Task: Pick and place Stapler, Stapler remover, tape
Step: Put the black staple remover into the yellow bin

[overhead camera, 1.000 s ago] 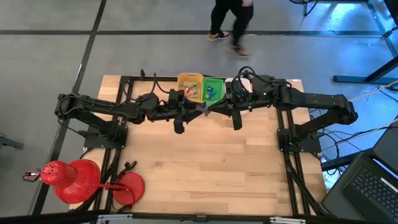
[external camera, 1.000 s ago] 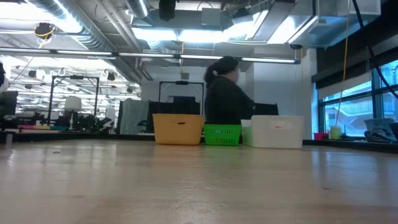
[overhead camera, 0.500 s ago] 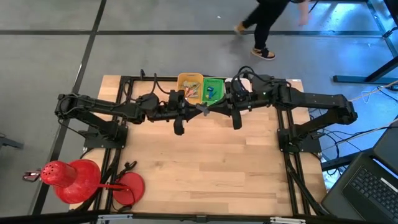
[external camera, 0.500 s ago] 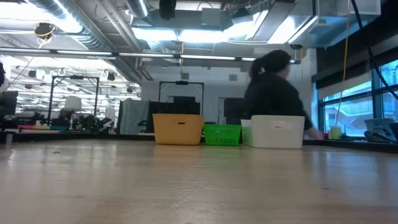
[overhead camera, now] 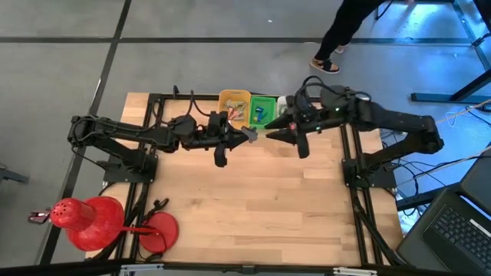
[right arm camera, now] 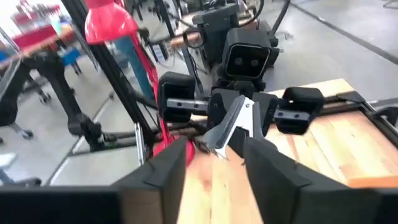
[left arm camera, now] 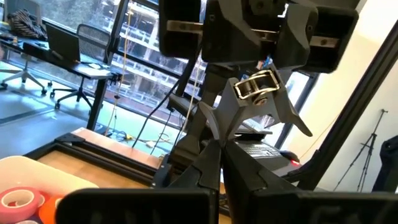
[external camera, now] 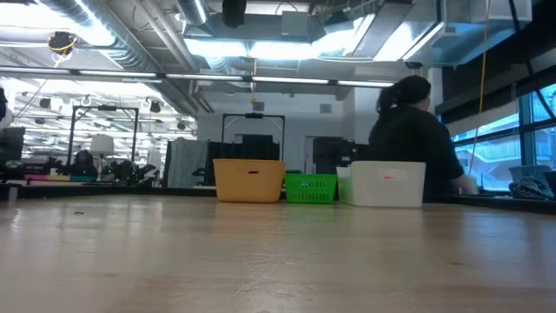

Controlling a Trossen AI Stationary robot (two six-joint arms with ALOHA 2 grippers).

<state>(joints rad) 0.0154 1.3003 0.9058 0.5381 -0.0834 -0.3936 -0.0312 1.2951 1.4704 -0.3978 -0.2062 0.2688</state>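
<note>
The staple remover (overhead camera: 252,136), dark with chrome claws (left arm camera: 256,88), hangs in the air over the table's far middle. My left gripper (overhead camera: 245,136) is shut on it. My right gripper (overhead camera: 271,132) stands open a little to its right, fingers (right arm camera: 268,169) apart and touching nothing, facing the remover (right arm camera: 233,127). A red roll of tape (left arm camera: 17,199) lies in the white bin (left arm camera: 28,169). A blue thing (overhead camera: 261,115) lies in the green basket (overhead camera: 263,100); whether it is the stapler, I cannot tell. My left gripper pinches the staple remover's dark body (left arm camera: 222,138) between its two fingers (left arm camera: 245,171). The fingers come in about level from the table's left. The remover sticks out past the fingertips toward my right gripper, chrome claws foremost, lifted clear of the table.
Three bins stand in a row at the far edge: yellow (external camera: 249,181), green (external camera: 310,188), white (external camera: 387,184). Red round things (overhead camera: 88,222) sit at the near left corner. A person (external camera: 415,130) is behind the table's far right. The wooden table (overhead camera: 253,207) lies bare in front of the arms.
My right gripper has let go of the staple remover, risen and drawn back toward the table's right edge. The remover has stayed in place with my left gripper. The person behind the table has walked to the right.
</note>
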